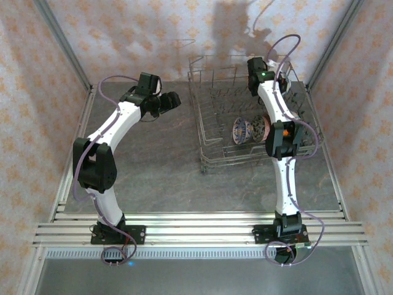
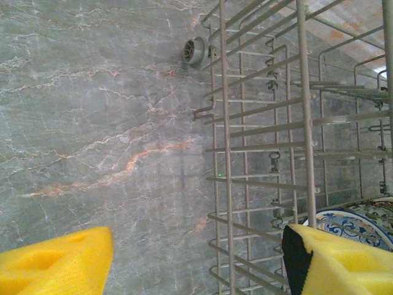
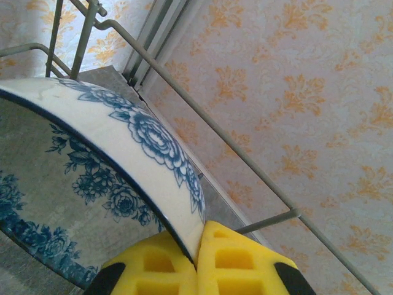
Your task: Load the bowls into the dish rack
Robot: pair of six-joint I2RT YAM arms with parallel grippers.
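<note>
The grey wire dish rack [image 1: 198, 109] stands right of centre on the table. At least three bowls sit on edge among its tines: a blue-and-white one [image 1: 241, 131] beside it, a dark floral one [image 1: 258, 129] with a pinkish outside, and one partly hidden under my right arm. My right gripper [image 3: 199, 246] is shut on the rim of another blue-and-white floral bowl [image 3: 123, 132], held at the rack's back right corner [image 1: 281, 80], with a rack wire [image 3: 202, 117] just behind it. My left gripper [image 1: 171, 101] hangs open and empty just left of the rack; its yellow fingers [image 2: 55, 261] frame the rack's side wires [image 2: 224, 123] and a blue-patterned bowl [image 2: 353, 222].
A small round grey part [image 2: 195, 51] sits at the rack's lower corner. Grey marbled tabletop [image 1: 153, 172] stretches left of and in front of the rack. Patterned walls enclose the table on three sides, and an aluminium rail [image 1: 196, 230] runs along the near edge.
</note>
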